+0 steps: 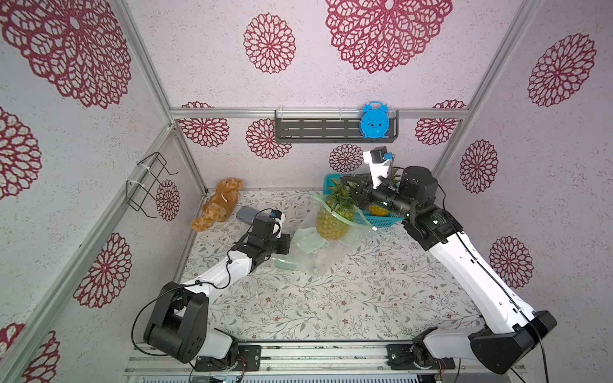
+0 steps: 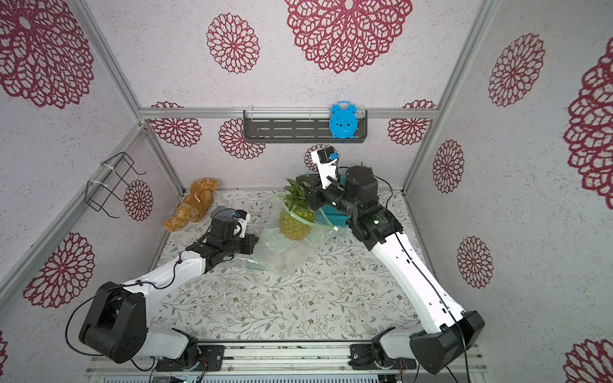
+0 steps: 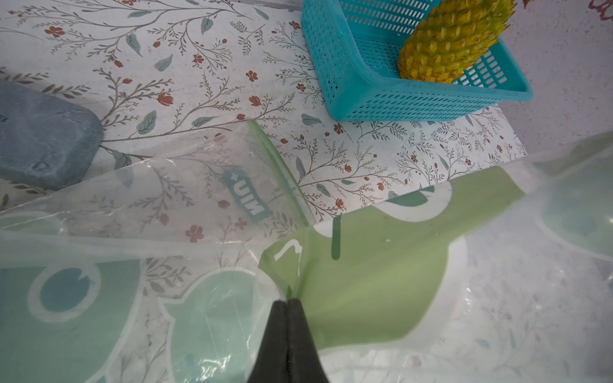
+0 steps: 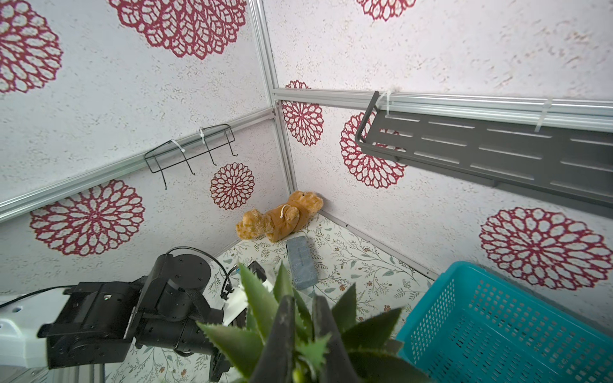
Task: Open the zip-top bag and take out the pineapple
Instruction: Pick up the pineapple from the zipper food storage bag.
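The pineapple (image 1: pixel 333 220) (image 2: pixel 295 222) hangs upright above the table, its yellow body still ringed by the green zip rim of the clear zip-top bag (image 1: pixel 311 255) (image 2: pixel 282 252). My right gripper (image 1: pixel 344 184) (image 4: pixel 303 298) is shut on the pineapple's green leafy crown (image 4: pixel 262 305) from the side. The left gripper (image 1: pixel 292 243) (image 3: pixel 288 300) is shut on a fold of the bag's printed plastic (image 3: pixel 365 265) at its lower left side. The bag's bottom half is held up off the table.
A teal basket (image 1: pixel 388 221) (image 3: pixel 348 76) behind the bag holds another pineapple (image 3: pixel 454 43). A teddy bear (image 1: pixel 219 205) and a grey block (image 1: pixel 247 214) lie at the back left. A wall shelf (image 1: pixel 315 129) carries a blue clock (image 1: pixel 374 121). A wire rack (image 1: pixel 149 182) hangs left.
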`<action>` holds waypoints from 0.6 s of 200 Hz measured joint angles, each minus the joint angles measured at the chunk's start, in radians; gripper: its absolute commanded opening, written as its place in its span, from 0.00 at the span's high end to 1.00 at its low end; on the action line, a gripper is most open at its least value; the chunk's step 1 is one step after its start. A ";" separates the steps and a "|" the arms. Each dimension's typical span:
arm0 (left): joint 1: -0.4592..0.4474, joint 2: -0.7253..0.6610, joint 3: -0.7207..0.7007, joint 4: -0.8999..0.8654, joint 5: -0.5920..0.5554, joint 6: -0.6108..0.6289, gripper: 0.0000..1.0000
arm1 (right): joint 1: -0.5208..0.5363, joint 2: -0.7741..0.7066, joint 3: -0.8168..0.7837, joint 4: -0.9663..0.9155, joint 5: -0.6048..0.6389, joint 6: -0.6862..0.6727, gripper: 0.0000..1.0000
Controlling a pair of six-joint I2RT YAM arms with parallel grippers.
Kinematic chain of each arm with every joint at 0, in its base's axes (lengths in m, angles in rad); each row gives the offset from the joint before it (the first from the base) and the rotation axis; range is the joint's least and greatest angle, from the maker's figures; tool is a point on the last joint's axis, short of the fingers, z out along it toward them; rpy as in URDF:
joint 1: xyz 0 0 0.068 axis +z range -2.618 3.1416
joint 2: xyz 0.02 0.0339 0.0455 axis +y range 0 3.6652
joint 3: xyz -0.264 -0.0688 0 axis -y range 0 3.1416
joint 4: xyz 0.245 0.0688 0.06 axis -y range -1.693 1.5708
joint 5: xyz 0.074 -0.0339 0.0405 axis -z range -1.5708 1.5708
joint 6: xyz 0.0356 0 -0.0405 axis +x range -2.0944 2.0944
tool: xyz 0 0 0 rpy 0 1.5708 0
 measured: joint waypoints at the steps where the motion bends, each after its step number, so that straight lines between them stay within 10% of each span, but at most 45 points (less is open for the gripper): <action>1: 0.000 0.000 0.000 0.000 0.000 0.000 1.00 | 0.000 0.000 0.000 0.000 0.000 0.000 1.00; 120: -0.001 0.052 0.004 -0.013 -0.051 0.016 1.00 | -0.002 -0.130 0.003 0.023 -0.001 0.007 1.00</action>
